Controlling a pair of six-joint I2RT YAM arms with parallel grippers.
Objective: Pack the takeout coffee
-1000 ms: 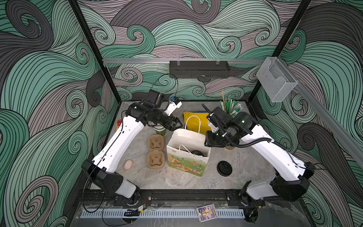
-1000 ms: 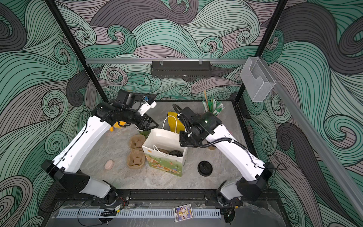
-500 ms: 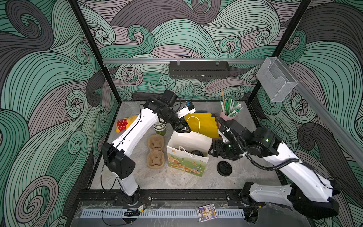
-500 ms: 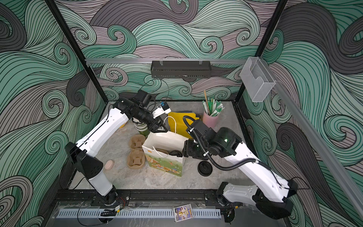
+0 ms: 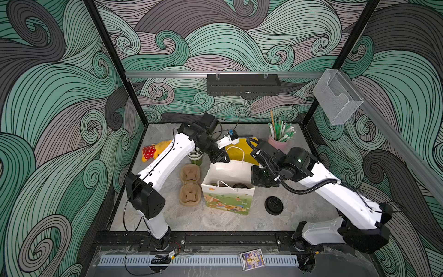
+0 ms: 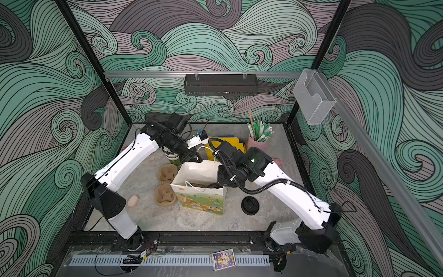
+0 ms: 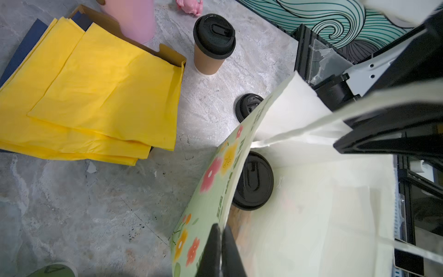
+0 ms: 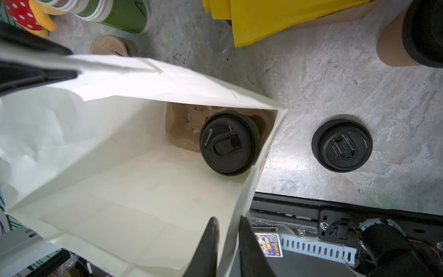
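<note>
Both grippers have closed in on the bag (image 5: 227, 201) rim over the last second. Left gripper (image 7: 221, 230) is clamped on the paper edge. Right gripper (image 8: 228, 221) straddles the side wall with its jaws drawn close, though I cannot tell whether they already pinch it. One lidded cup (image 8: 229, 144) sits inside the bag in a carrier (image 8: 182, 124), just beyond the right jaws, on their inner side. Tan cup (image 7: 212, 45) stands on the table outside the bag, well apart from both pairs of jaws. The step looks like spreading the mouth for that second cup. To do it well, I would draw the two rims apart gently and level, so the paper neither tears nor tips the bag, and keep the carrier's empty slot uncovered.
</note>
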